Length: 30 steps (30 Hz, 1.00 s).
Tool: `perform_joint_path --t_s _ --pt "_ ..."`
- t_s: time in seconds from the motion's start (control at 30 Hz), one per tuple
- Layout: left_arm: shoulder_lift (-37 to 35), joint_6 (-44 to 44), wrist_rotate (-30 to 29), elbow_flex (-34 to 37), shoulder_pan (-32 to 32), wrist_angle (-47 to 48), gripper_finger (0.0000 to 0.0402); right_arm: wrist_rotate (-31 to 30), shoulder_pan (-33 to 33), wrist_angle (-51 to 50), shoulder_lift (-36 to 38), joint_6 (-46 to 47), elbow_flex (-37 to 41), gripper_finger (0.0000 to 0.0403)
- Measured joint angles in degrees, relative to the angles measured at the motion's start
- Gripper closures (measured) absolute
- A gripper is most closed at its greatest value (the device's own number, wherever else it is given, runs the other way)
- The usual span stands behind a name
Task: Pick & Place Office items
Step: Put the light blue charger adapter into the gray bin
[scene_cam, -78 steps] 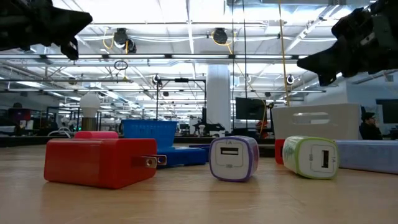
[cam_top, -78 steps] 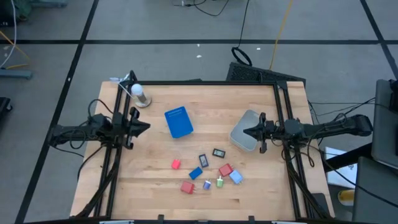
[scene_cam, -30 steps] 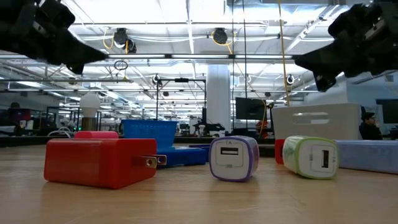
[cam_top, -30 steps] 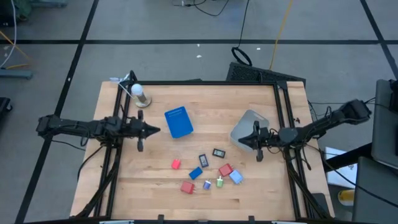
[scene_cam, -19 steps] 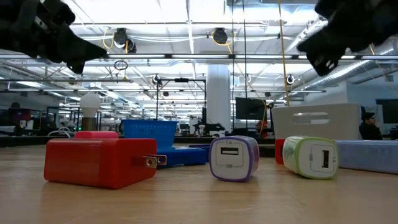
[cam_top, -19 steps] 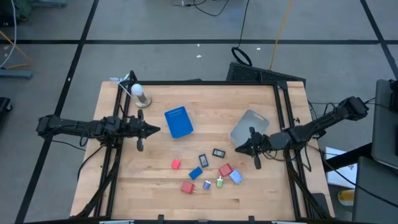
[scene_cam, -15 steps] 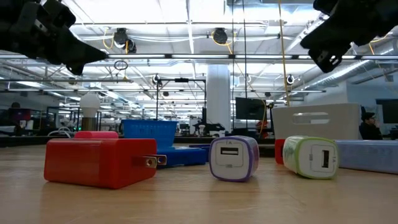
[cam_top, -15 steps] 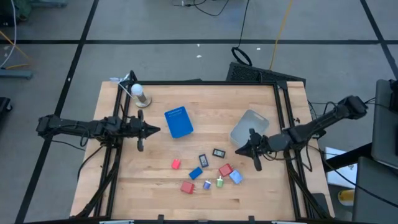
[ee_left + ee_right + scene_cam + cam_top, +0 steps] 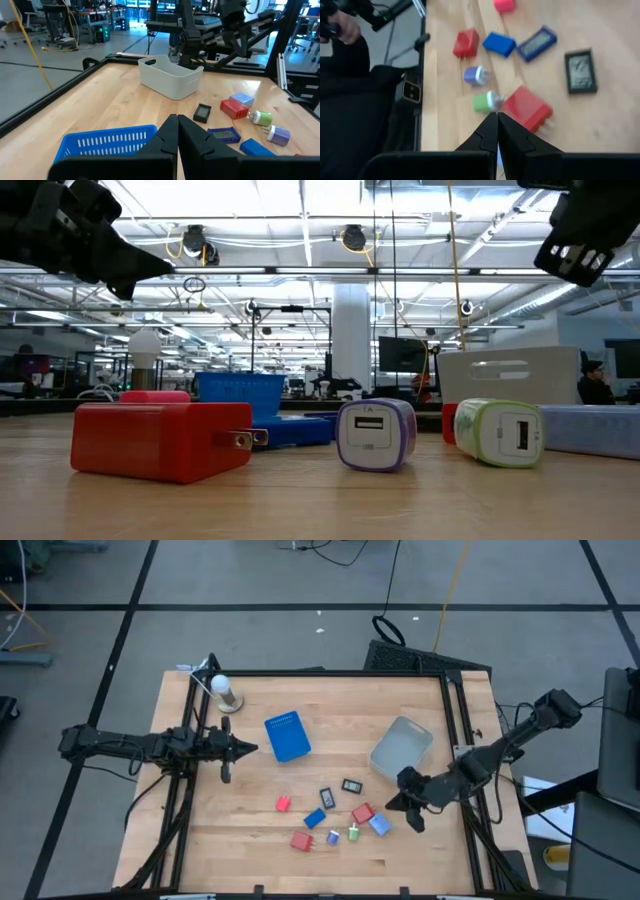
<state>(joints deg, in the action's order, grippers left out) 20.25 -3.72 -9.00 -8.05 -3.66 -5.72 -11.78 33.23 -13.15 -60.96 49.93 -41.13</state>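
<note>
The office items lie in a loose cluster on the near middle of the table: a red block point(image 9: 301, 841), a small red piece point(image 9: 283, 804), a blue block point(image 9: 315, 819), a black framed bit point(image 9: 351, 785), a dark-blue framed bit, a second red block point(image 9: 362, 812), a light-blue block point(image 9: 380, 825), a green bit point(image 9: 353, 833) and a purple bit point(image 9: 333, 837). My right gripper point(image 9: 388, 805) hangs shut above the right side of the cluster, just right of the light-blue block. My left gripper point(image 9: 252, 749) waits shut, left of the blue tray.
A blue square tray point(image 9: 288, 735) stands in the table's middle and a grey translucent bin point(image 9: 402, 750) to its right. A white bulb on a stand point(image 9: 225, 692) is at the far left corner. Black frame rails run along both sides. A person's hand point(image 9: 342, 27) shows beyond the table's edge.
My right gripper has swung from beside the grey bin toward the table's near edge and now hangs over the right side of the item cluster, staying shut. None of the items has moved.
</note>
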Motion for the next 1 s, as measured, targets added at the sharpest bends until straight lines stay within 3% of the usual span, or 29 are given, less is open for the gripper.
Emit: perform_joint_path --t_s 0.4,0.6,0.73,1.0 --pt "0.0 -5.1 0.0 0.0 0.0 0.4 0.0383 -3.3 4.1 -25.0 -20.5 9.8 -24.1 0.0403" --pt "0.0 -4.1 0.0 0.0 0.0 0.4 0.0395 -1.3 3.9 -27.3 -26.8 15.5 -27.0 0.0388" --pt "0.0 -4.0 0.0 0.0 0.0 0.8 0.0392 1.6 3.9 -27.9 -29.2 20.0 -26.8 0.0339" --pt "0.0 -0.3 0.1 0.0 0.0 3.8 0.0374 5.1 3.2 -28.2 -31.6 30.5 -26.8 0.0193"
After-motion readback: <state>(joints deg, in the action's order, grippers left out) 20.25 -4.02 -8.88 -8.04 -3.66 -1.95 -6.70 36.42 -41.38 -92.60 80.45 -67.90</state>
